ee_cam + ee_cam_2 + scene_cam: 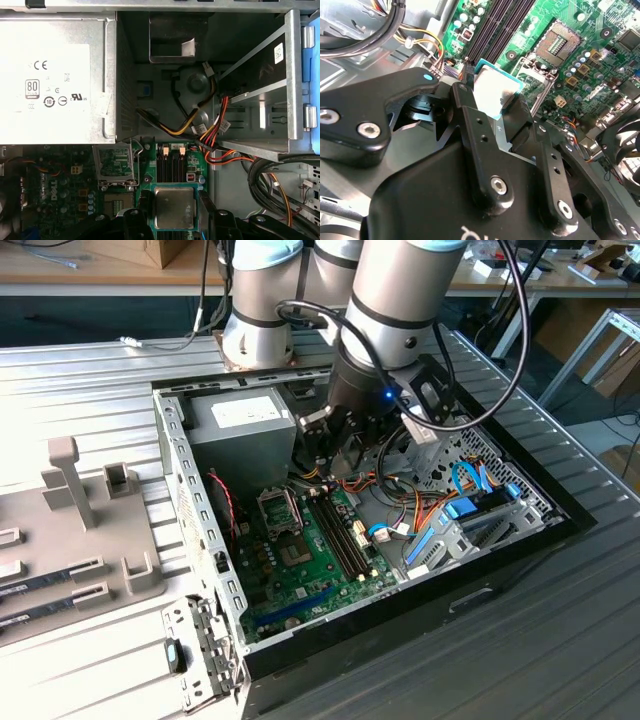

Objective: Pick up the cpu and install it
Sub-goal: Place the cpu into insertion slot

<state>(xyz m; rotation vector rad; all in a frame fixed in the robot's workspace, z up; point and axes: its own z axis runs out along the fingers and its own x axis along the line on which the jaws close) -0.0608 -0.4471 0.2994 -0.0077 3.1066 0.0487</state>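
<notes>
holding the cpu (pixel 173 207) by two opposite edges, the gripper (pixel 496 112) has its jaws closed on it, silver top facing up. it hangs above the green motherboard (pixel 300 560) by the black memory slots (pixel 172 159), near the open socket (pixel 559 42), inside the computer case (pixel 170 440).

The gripper (pixel 492 103) pinches the cpu (pixel 491 89) between two black fingers (pixel 465 107) — silvery top, thin green rim — above the green motherboard (pixel 592 82). Beyond sits the socket (pixel 559 44) — dark memory slots (pixel 495 30) beside it, coloured wires (pixel 426 42) nearby.
</notes>
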